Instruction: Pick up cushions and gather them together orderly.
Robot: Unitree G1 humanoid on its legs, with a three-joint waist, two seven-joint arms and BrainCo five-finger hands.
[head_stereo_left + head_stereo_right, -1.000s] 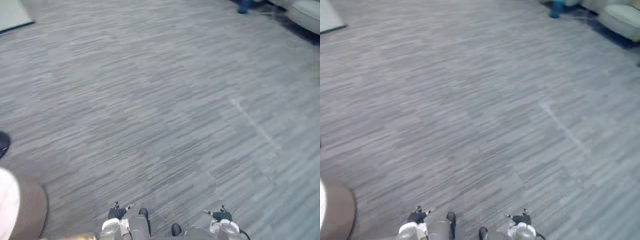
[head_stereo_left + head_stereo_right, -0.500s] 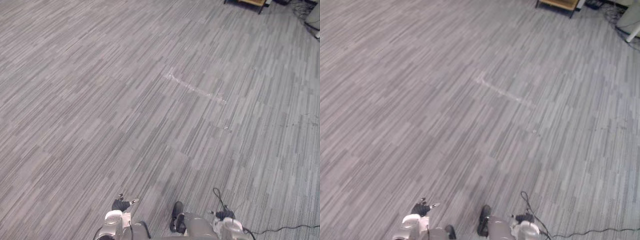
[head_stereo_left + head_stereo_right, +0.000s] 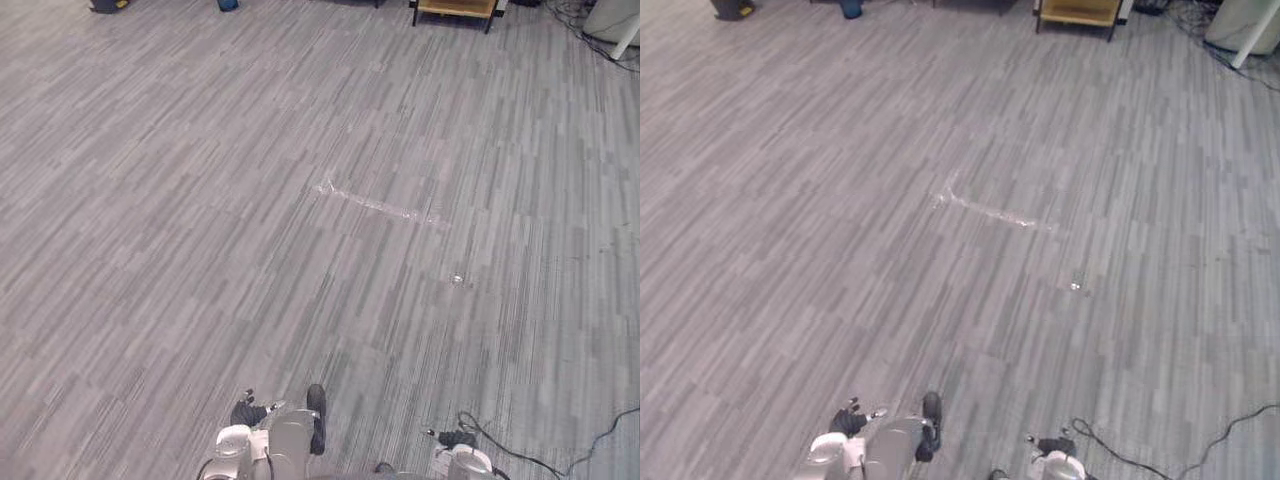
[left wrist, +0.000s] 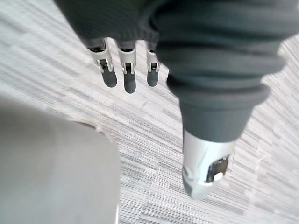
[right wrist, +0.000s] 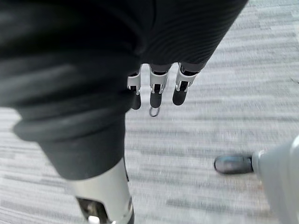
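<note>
Left robot hand (image 4: 125,70): open, fingers (image 4: 110,77) straight and pointing down over the floor (image 3: 200,250), thumb (image 4: 205,163) set apart from them. We see nothing between fingers and thumb.

The floor is grey striped carpet planks. Going left to right:
- Far ahead of the left robot hand, at the far edge, we see a dark object (image 3: 105,5). We can't make out what it is.
- Just right of it there is a small blue object (image 3: 228,4), equally far from the hand.
- Ahead, between the lines of the two hands, a pale tape strip (image 3: 380,206) lies flat on the floor, running at a slant.
- Ahead of the right robot hand and nearer to it than the strip, there is a small shiny speck (image 3: 457,279), apart from the tape.
- Far ahead of the right robot hand stands a low wooden piece of furniture (image 3: 455,8).
- Just right of that, loose cables (image 3: 572,12) lie on the floor, then a pale object (image 3: 618,18) at the far corner.

Right robot hand (image 5: 157,86): open, fingers (image 5: 181,91) straight and pointing down over the floor, gripping nothing.

Cushions: we cannot tell where they are.
</note>
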